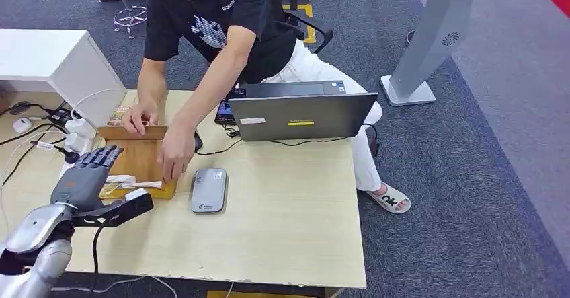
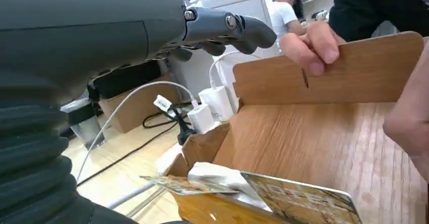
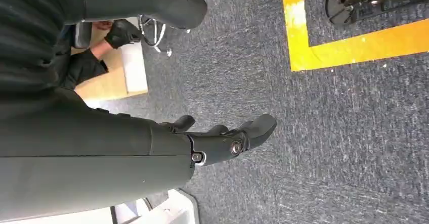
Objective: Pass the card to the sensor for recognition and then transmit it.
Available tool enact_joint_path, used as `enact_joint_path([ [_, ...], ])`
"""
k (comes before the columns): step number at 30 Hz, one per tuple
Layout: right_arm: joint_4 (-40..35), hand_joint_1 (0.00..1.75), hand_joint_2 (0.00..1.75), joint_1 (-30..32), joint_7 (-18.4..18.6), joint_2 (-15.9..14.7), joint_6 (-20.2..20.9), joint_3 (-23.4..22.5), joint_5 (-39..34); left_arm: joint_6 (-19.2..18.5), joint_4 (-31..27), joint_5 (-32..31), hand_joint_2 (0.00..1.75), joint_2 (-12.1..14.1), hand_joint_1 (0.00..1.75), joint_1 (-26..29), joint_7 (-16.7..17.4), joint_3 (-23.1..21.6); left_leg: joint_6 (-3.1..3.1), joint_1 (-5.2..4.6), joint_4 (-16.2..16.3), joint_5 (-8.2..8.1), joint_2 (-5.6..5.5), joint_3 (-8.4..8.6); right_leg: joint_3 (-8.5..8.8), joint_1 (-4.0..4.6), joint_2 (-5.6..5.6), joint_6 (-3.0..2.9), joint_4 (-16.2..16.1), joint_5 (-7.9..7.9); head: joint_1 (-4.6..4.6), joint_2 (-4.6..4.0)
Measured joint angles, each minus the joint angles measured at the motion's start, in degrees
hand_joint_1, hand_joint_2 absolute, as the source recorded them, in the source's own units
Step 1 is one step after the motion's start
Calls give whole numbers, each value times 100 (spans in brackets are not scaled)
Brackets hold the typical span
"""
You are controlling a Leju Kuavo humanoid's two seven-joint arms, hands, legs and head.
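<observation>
1. The wooden tray (image 1: 138,160) lies just ahead of the left hand (image 1: 86,174) on the bench (image 1: 282,224), holding the card (image 2: 303,201) and white paper.
2. The card stands tilted, its long axis across the near end.
3. The left hand hovers, fingers spread, empty.
4. The right hand (image 3: 222,138) hangs over carpet, loosely extended, empty.
5. A person's hands (image 1: 176,151) grip the tray.
</observation>
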Motion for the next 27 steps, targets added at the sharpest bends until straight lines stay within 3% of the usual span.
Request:
enact_joint_path([
  [21, 0, 0, 175, -2, 0, -2, 61, -2, 101, 57, 398, 72, 175, -205, 2, -248, -92, -15, 0, 0, 0, 0, 1, 0, -1, 0, 1, 0, 0, 0, 2, 0],
  [24, 0, 0, 175, -3, 0, -2, 59, -2, 114, 57, 455, 107, 175, -245, 66, -282, -118, -22, 0, -1, 0, 0, 1, 0, -2, 0, 1, 0, 0, 0, 0, 0],
  [25, 0, 0, 175, -3, 0, -2, 61, -2, 118, 52, 474, 120, 175, -249, 106, -291, -142, -22, 0, -1, 0, 0, 1, 0, -2, 0, 1, 0, 0, 0, 0, 0],
  [27, 0, 0, 175, -3, 0, -2, 61, -2, 120, 48, 498, 142, 175, -256, 112, -306, -177, -26, 0, -1, 0, 0, 1, 0, -2, 0, 1, 0, 0, 0, 0, 0],
])
